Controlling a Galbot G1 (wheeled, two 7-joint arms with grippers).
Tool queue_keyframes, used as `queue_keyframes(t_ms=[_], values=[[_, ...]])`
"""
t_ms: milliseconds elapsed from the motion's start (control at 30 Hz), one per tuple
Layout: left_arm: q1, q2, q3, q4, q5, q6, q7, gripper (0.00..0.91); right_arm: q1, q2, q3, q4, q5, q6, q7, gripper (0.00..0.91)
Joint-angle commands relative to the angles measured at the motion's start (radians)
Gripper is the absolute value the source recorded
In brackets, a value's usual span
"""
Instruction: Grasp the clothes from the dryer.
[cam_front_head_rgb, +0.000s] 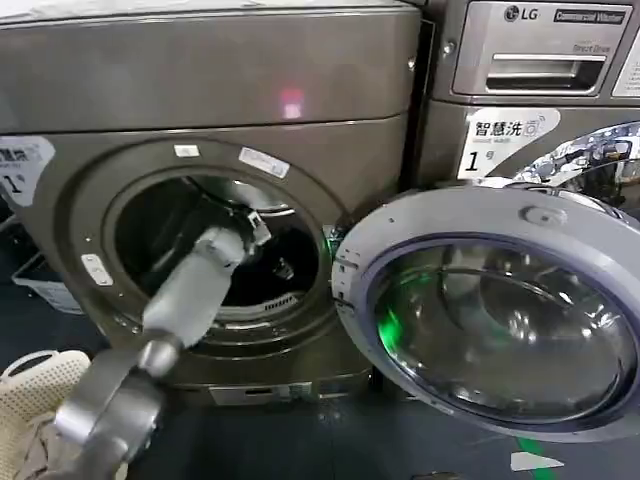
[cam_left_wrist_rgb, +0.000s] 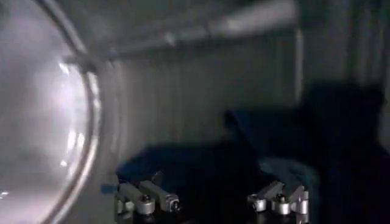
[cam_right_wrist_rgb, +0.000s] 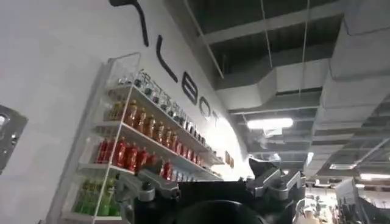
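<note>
The bronze-grey dryer (cam_front_head_rgb: 200, 90) stands with its round door (cam_front_head_rgb: 500, 310) swung out to the right. My left arm reaches through the porthole, and the left gripper (cam_front_head_rgb: 258, 225) is deep inside the drum. In the left wrist view the clothes (cam_left_wrist_rgb: 201, 164), a dark navy and black heap, lie on the drum floor just ahead. The left gripper (cam_left_wrist_rgb: 213, 204) is open, its fingers (cam_left_wrist_rgb: 161, 199) spread wide on either side of the near edge of the fabric, holding nothing. The right gripper (cam_right_wrist_rgb: 213, 179) is raised away from the machine, open and empty.
A silver LG machine (cam_front_head_rgb: 540, 60) stands right of the dryer, behind the open door. A cream laundry basket (cam_front_head_rgb: 35, 390) sits on the floor at the lower left. The ribbed drum wall (cam_left_wrist_rgb: 183, 97) curves close around the left gripper. The right wrist view faces a bottle shelf (cam_right_wrist_rgb: 140, 140).
</note>
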Motion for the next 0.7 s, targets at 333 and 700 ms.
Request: queue_keyframes(t_ms=[333, 700], values=[[-0.015, -0.057, 0.076, 0.136, 0.102, -0.003, -0.022, 0.717, 0.0, 0.007, 0.001, 0.004, 0.001, 0.002, -0.001, 0.907], [-0.003, -0.074, 0.049, 0.131, 0.098, -0.008, -0.05, 0.057, 0.0, 0.02, 0.001, 0.005, 0.002, 0.011, -0.003, 0.907]])
